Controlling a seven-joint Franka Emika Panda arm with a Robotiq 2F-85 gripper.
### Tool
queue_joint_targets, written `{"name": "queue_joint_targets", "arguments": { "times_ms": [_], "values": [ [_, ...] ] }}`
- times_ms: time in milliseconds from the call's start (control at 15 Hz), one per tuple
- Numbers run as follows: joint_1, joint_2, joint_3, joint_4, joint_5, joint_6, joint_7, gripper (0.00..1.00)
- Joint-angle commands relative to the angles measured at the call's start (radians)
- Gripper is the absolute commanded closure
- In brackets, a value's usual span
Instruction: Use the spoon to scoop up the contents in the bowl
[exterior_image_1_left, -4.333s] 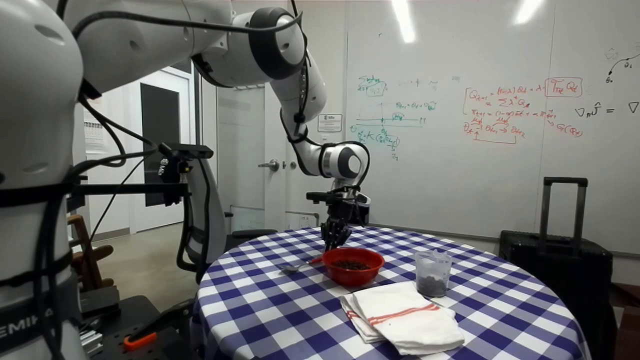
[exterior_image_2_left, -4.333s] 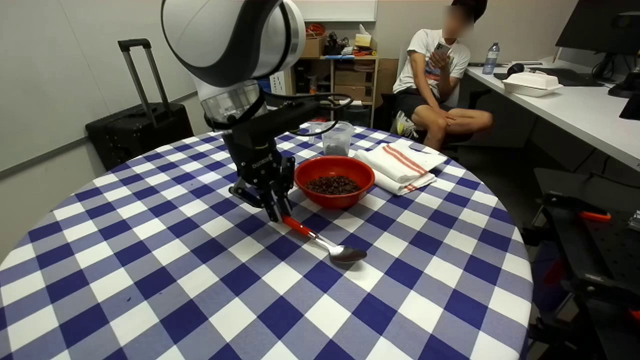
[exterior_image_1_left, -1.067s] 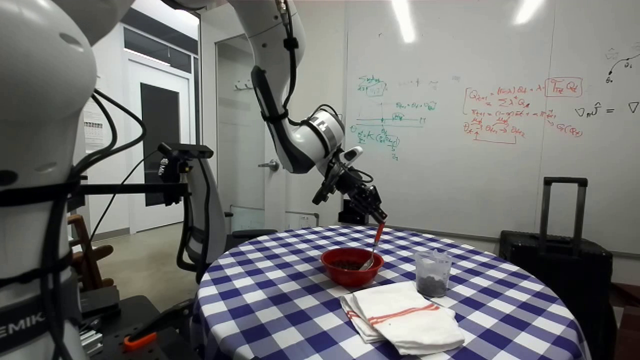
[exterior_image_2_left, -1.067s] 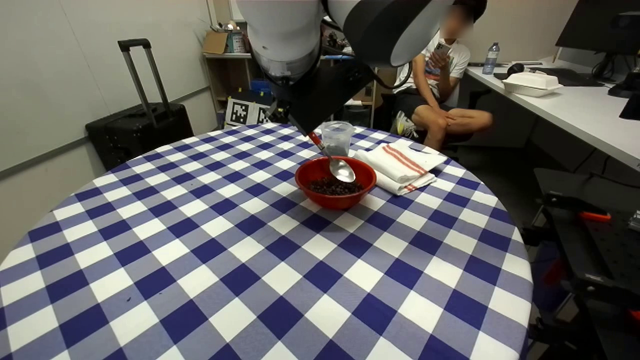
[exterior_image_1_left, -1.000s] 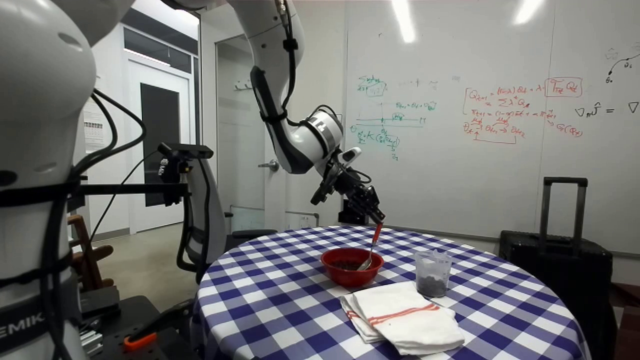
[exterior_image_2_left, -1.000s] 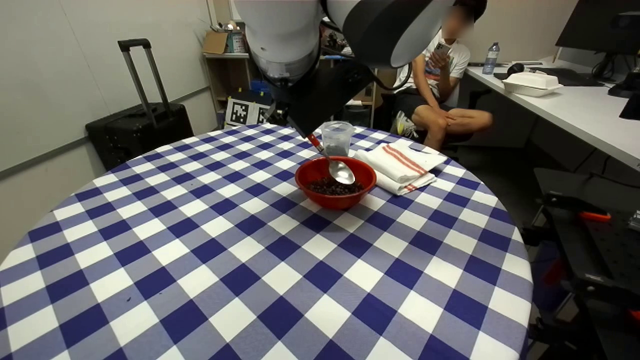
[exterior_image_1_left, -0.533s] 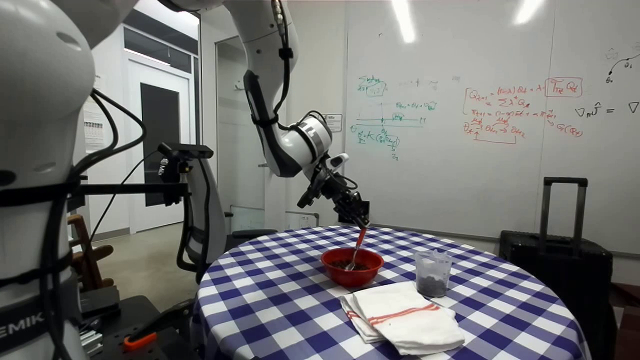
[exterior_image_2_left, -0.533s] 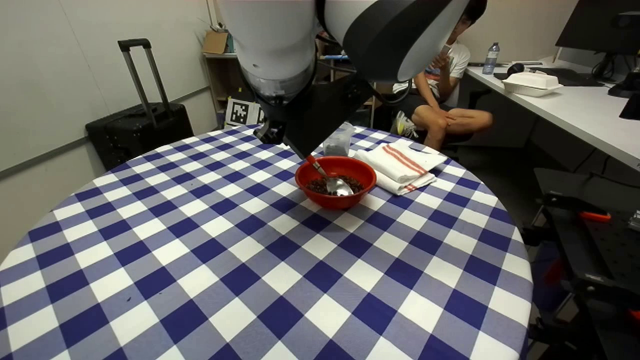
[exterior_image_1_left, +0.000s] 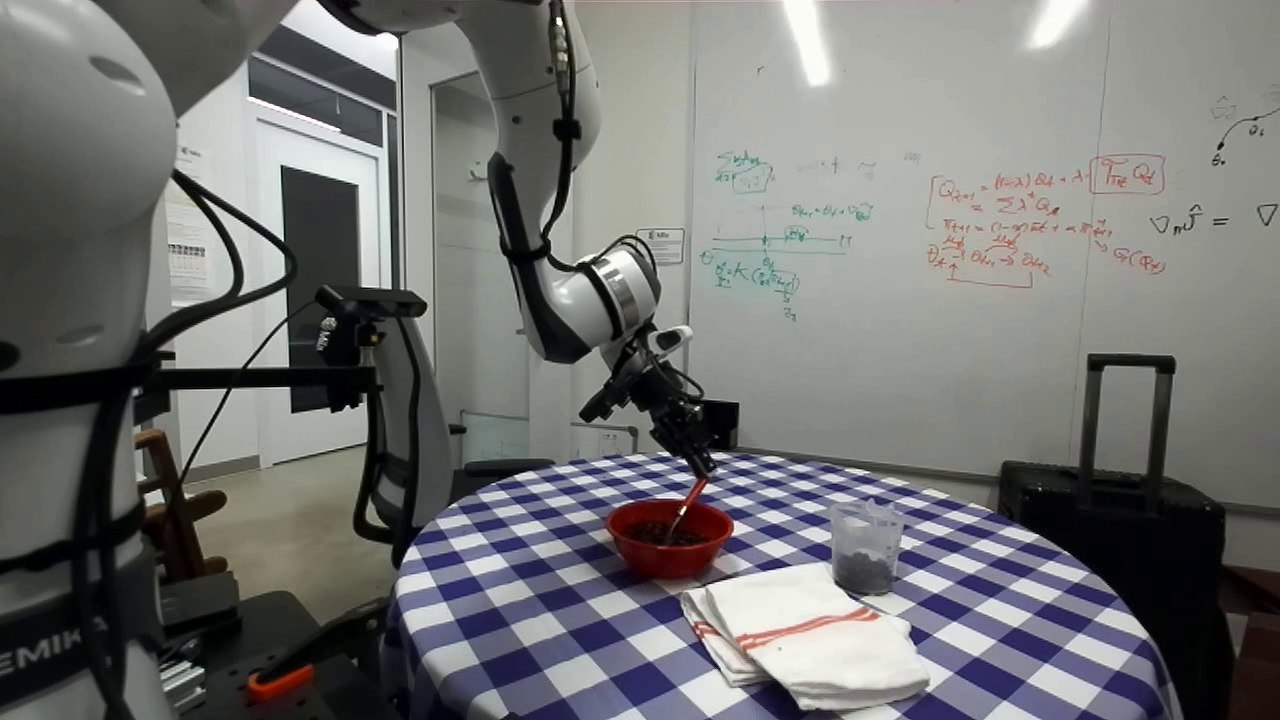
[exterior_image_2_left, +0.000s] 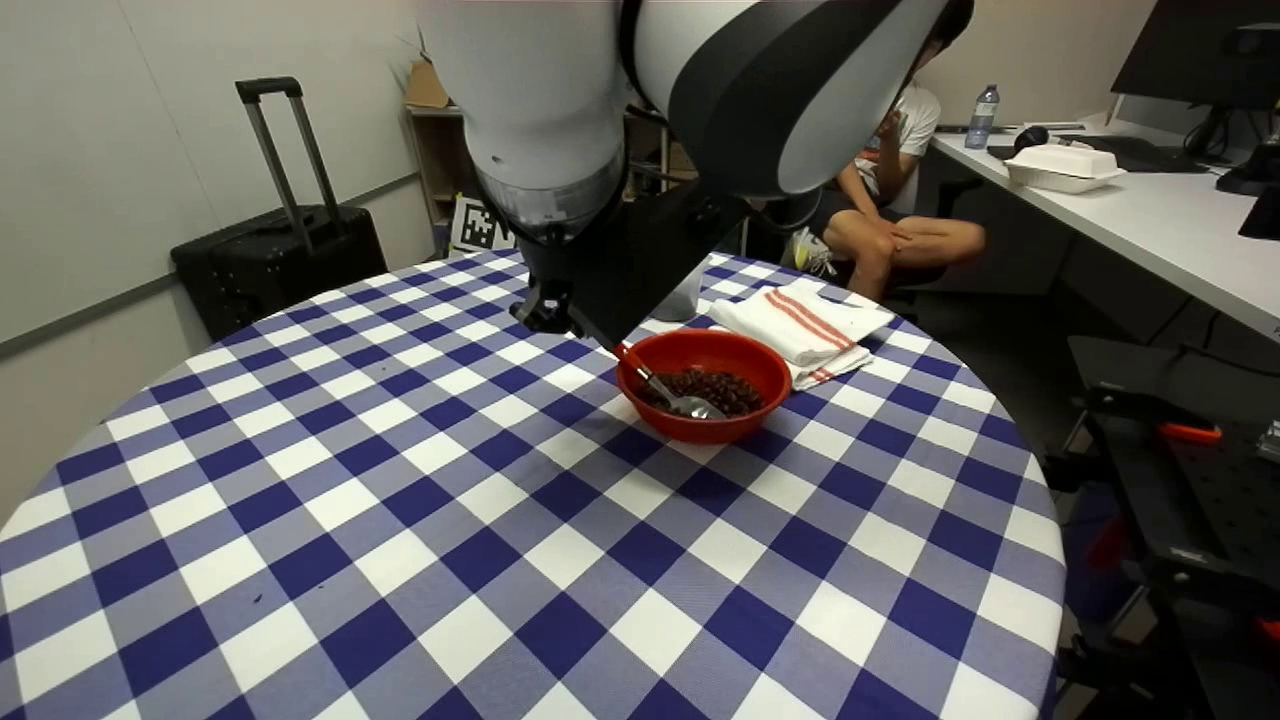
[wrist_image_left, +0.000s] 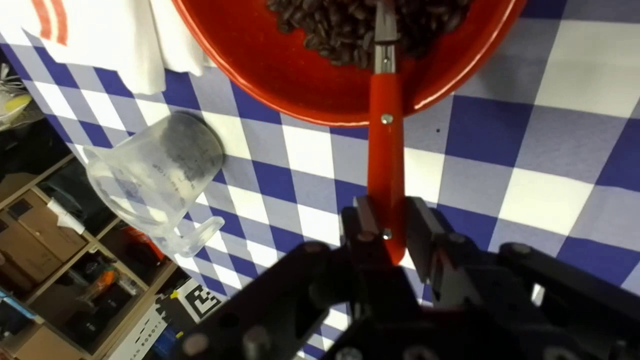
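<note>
On the checked tablecloth (exterior_image_2_left: 400, 520), near a folded towel (exterior_image_1_left: 810, 625), we see the red bowl (exterior_image_2_left: 705, 431) of dark beans (wrist_image_left: 340, 35); our gripper (wrist_image_left: 386, 215) grasps the spoon (wrist_image_left: 386, 145) dipped among them. Whiteboard (exterior_image_1_left: 900, 370) and suitcase (exterior_image_1_left: 1110, 540) stand beyond.

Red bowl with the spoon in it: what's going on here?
A robot gripper holds a spoon by its red handle, with the spoon's head down among dark beans in the red bowl. It is not yet lifted out, so the scoop looks unfinished. A folded towel and a clear measuring cup sit nearby.
</note>
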Motion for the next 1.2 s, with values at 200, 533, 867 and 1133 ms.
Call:
{"name": "queue_joint_targets", "arguments": {
  "times_ms": [200,533,867,1133],
  "values": [
    [-0.030,0.038,0.024,0.043,0.247,0.010,-0.238,0.95],
    [-0.027,0.038,-0.001,0.063,0.456,-0.001,-0.404,0.95],
    [-0.016,0.034,-0.040,0.076,0.609,-0.007,-0.494,0.95],
    [-0.020,0.028,-0.055,0.082,0.697,-0.008,-0.536,0.95]
  ]
}}
